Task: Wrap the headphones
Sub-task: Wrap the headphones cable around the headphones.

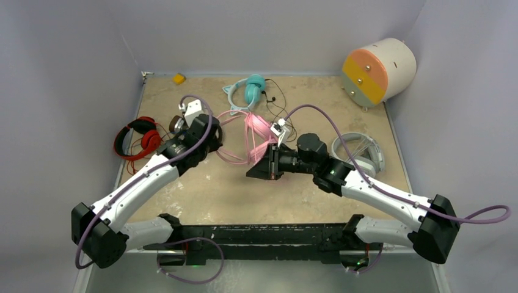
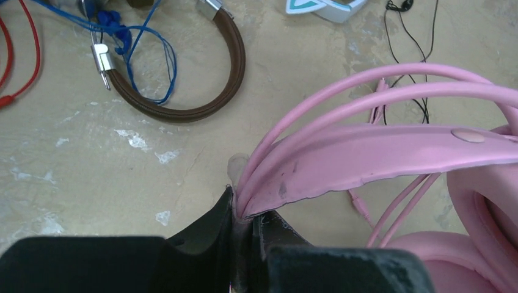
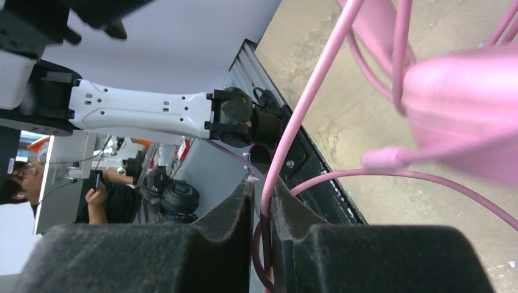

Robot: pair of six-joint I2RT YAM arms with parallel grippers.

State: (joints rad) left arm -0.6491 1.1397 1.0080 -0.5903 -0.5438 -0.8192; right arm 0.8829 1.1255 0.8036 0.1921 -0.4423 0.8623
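The left gripper [image 2: 244,213] clamps the pink headphones [image 2: 366,152] by the band, the right gripper [image 3: 261,201] pinches their cord [image 3: 305,104]; teal headphones [image 1: 247,90] lie at their 12 o'clock, red headphones [image 1: 137,137] at 9.

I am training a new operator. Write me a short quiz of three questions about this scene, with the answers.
1. True or false: the left gripper is shut on the band of the pink headphones.
2. What does the right gripper pinch? A) the pink cable B) a blue cord C) nothing
3. In the top view, what colour is the pair that lies farthest left?

Key: 1 true; 2 A; 3 red, the red headphones.
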